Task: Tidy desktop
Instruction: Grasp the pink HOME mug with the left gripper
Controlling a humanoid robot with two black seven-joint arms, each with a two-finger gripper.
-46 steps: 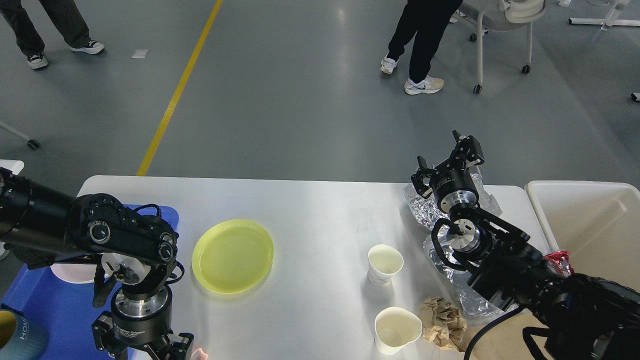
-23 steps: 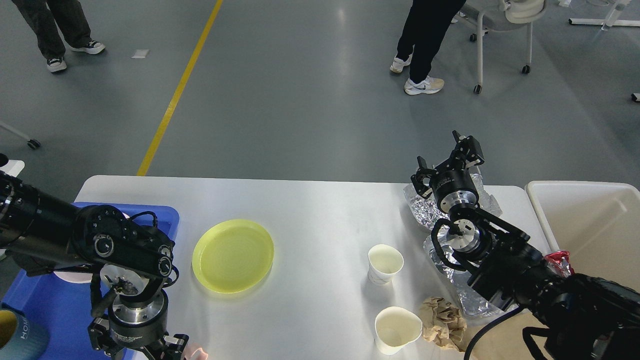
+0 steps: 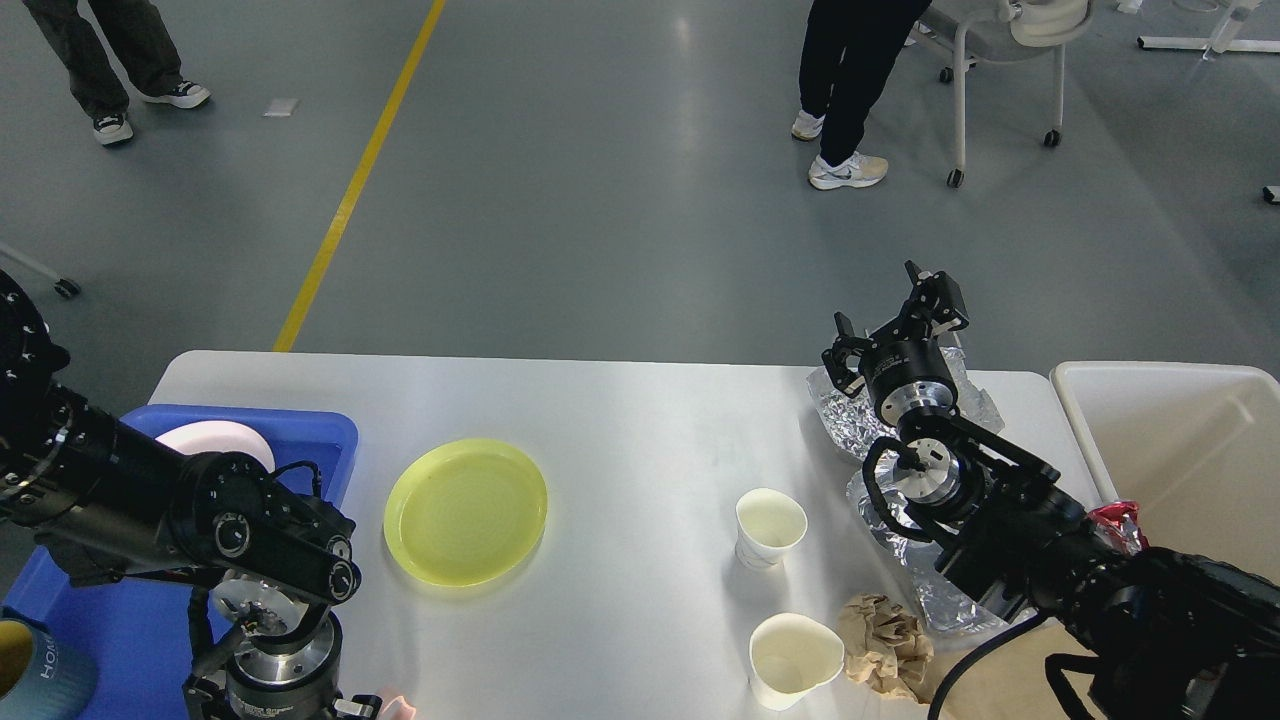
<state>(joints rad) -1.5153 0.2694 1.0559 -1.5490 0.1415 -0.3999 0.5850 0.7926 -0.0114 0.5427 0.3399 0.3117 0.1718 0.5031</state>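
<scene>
The white desktop (image 3: 620,420) carries a yellow plate (image 3: 465,510), two paper cups (image 3: 770,525) (image 3: 795,660), a crumpled brown paper (image 3: 885,645) and crinkled foil (image 3: 840,420). My right gripper (image 3: 885,302) is open and empty, hovering over the foil at the far right edge. At the bottom edge of the view, next to the blue tray (image 3: 90,620), my left gripper (image 3: 290,705) points down. Its fingers are cut off by the frame, and something small and pink (image 3: 395,708) shows beside it.
The blue tray holds a white plate (image 3: 215,440) and a blue cup (image 3: 35,670). An off-white bin (image 3: 1180,450) stands right of the table, a red wrapper (image 3: 1118,522) at its rim. People and a wheeled chair (image 3: 1000,60) are on the floor beyond.
My left arm has drawn back toward the near edge and lower in the view, uncovering the white plate in the tray. The right arm has not moved. The people behind have shifted their feet.
</scene>
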